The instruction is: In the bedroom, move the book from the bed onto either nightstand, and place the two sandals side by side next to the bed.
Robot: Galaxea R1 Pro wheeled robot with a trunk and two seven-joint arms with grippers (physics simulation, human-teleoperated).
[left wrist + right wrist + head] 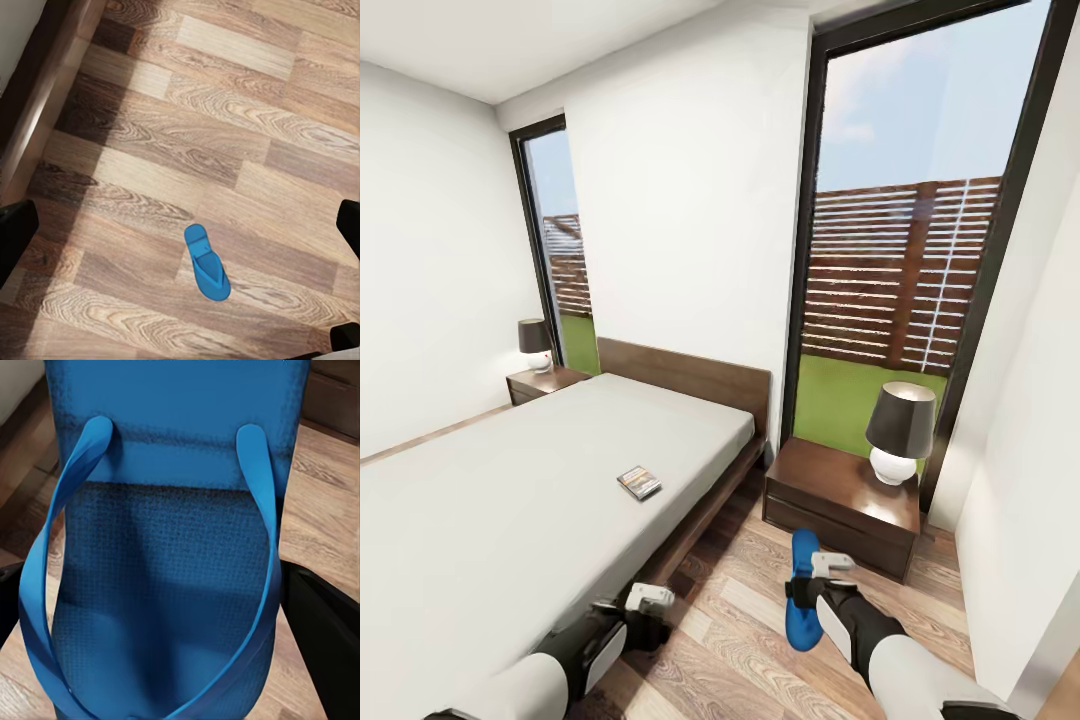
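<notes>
Held sandal (801, 592) lengthwise toward nightstand (840, 495) (book (639, 483) abed)

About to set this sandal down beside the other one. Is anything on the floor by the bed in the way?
Nothing visible. The right end effector holds one sandal above bare wood floor between the bed and the nightstand. The other sandal lies alone on the planks.

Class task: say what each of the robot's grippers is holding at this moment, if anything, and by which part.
The right gripper holds a blue sandal, gripped around its middle. The left gripper holds nothing; the other sandal lies on the floor.
</notes>
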